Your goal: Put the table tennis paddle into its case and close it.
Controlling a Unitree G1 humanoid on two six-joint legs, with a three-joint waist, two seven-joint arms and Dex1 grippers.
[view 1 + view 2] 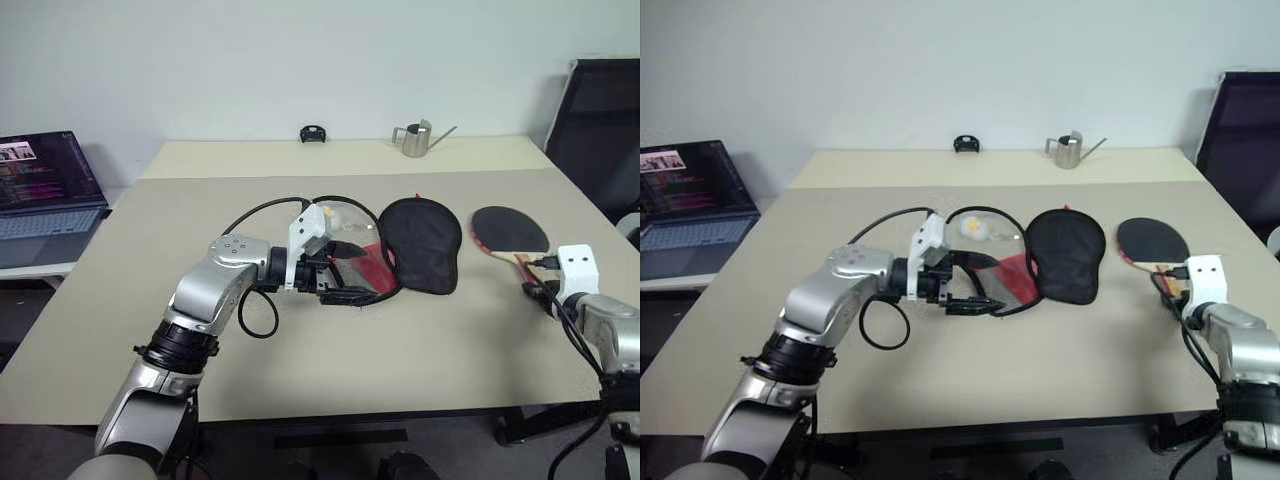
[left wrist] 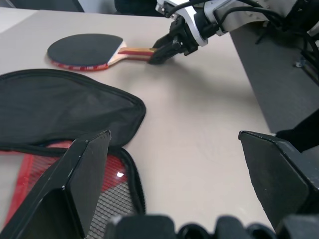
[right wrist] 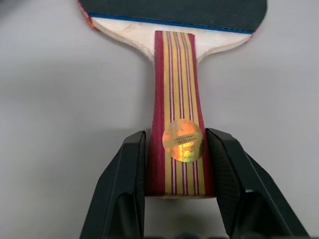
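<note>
The table tennis paddle (image 1: 510, 230) lies flat on the table at the right, black face up, with its striped handle (image 3: 179, 124) pointing toward me. My right gripper (image 3: 177, 169) is shut on the end of that handle, one finger pressed against each side. The case (image 1: 422, 243) lies unzipped mid-table. Its black flap is spread to the right and its red mesh inside (image 2: 107, 184) faces up, with a pale ball charm (image 1: 975, 229) at its far edge. My left gripper (image 2: 174, 144) hovers open over the near edge of the case's red part, with nothing between its fingers.
A small metal watering can (image 1: 415, 138) and a small black object (image 1: 313, 133) stand at the table's far edge. An open laptop (image 1: 45, 185) sits on a side table at the left. A black chair (image 1: 600, 130) stands past the table's right corner.
</note>
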